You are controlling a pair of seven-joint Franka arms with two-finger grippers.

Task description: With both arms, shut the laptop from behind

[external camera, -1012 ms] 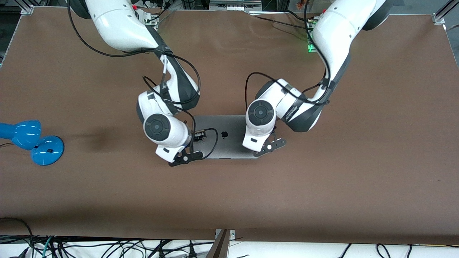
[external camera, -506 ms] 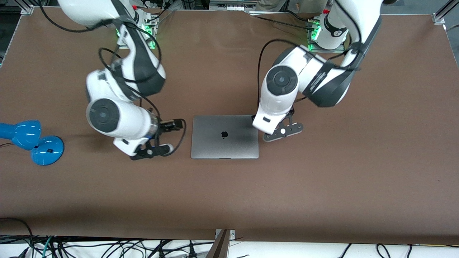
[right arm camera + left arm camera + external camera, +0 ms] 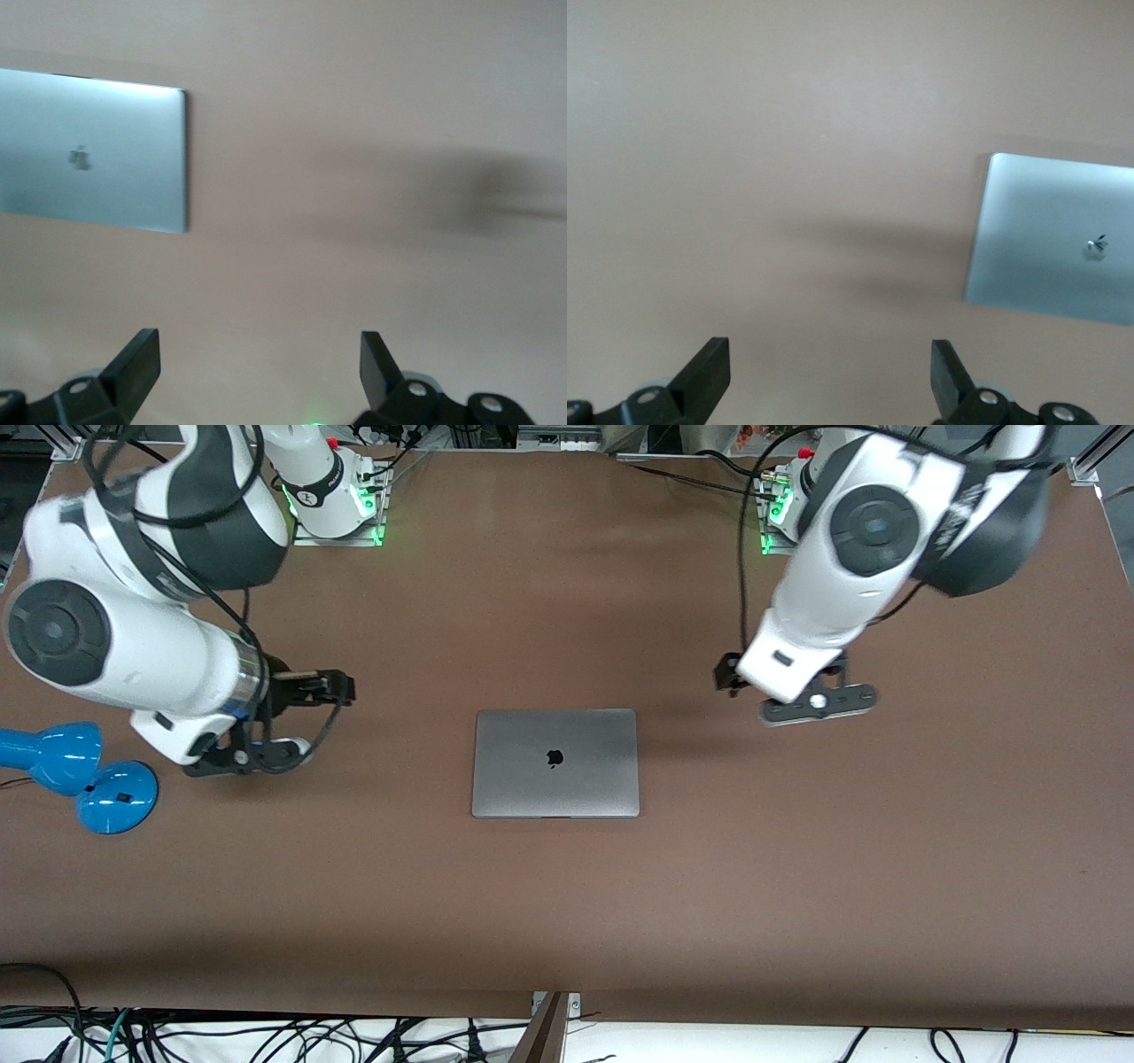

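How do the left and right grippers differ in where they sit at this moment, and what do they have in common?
The left gripper is over bare table toward the left arm's end; the right gripper is over bare table toward the right arm's end, close to the blue lamp. No other thing lies near the left gripper. Both are open, empty and clear of the closed laptop between them.

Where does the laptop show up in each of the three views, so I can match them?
Front view: the closed laptop lies flat mid-table, logo up, between the two arms.
Left wrist view: the laptop is at the picture's edge, partly cut off, past the open left gripper.
Right wrist view: the laptop is cut off, past the open right gripper.
Shared landmark: the dark logo.
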